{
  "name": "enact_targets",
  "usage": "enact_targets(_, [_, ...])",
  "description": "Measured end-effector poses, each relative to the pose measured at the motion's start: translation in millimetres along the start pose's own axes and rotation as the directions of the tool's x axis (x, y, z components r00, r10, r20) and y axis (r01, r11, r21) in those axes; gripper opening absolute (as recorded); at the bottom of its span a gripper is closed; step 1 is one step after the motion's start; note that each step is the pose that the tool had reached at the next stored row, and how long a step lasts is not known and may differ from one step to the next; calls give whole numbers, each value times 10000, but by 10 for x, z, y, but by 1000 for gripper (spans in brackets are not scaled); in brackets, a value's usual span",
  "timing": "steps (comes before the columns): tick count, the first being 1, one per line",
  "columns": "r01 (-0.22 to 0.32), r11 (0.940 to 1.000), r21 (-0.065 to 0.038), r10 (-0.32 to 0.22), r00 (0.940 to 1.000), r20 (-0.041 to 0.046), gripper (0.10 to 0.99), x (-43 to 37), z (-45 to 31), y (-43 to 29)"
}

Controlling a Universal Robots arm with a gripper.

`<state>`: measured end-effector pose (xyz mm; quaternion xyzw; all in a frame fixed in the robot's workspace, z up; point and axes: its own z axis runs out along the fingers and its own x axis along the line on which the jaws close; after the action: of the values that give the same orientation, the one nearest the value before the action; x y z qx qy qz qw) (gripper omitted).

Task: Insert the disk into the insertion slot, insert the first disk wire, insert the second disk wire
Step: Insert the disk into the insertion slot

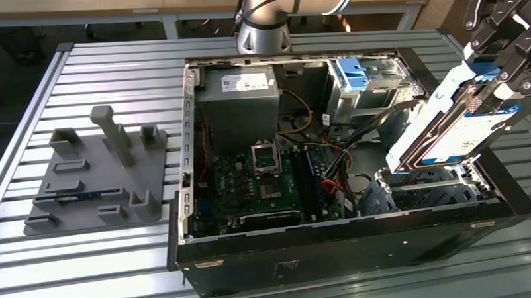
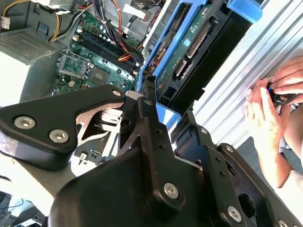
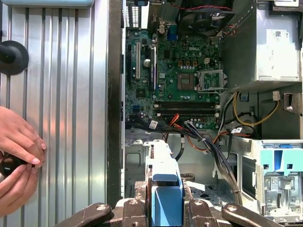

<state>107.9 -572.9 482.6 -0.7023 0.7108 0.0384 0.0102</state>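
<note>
- Above the corner of the open computer case [image 1: 340,259] that lies low on the exterior view's right, we find the disk [image 1: 446,126]. It is a flat silver drive with a white label and a light-blue plastic frame. It hangs in the air, tilted, with its lower end just over the insertion slot [image 1: 426,183] and not yet inside it.
- The insertion slot is a silver cage of perforated sheet metal inside the case, near the green motherboard [image 1: 266,182].
- We judge the disk to be rigid, dense for its size and sensitive to knocks. Its smooth metal faces look slippery, so the blue frame along its edges seems the safer place to hold it.
- The gripper [image 3: 166,208] is pinching the disk: in the first wrist view its black fingers [image 3: 201,210] press on either side of the blue frame.
- The arm [image 1: 263,20] rises behind the case at the far side of the slatted metal table [image 1: 119,273]. Its wrist comes in from the exterior view's right, angled down toward the cage.
- Further out, a grey power supply [image 1: 237,90] and a taller cage with blue-fronted drives [image 1: 365,76] sit at the far end of the case. A grey fixture [image 1: 99,181] lies on the table, and a person's hands [image 3: 19,161] are over the table beside the case.
</note>
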Motion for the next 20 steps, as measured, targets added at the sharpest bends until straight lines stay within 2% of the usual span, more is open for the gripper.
enact_targets(7, [-1, 10000, 1, 1, 10000, 1, 365, 0, 1, -28])
enact_targets(12, [0, 10000, 1, 0, 10000, 1, 365, -1, 8, -86])
enact_targets(20, [0, 10000, 1, 0, 10000, 0, 365, -17, 41, -132])
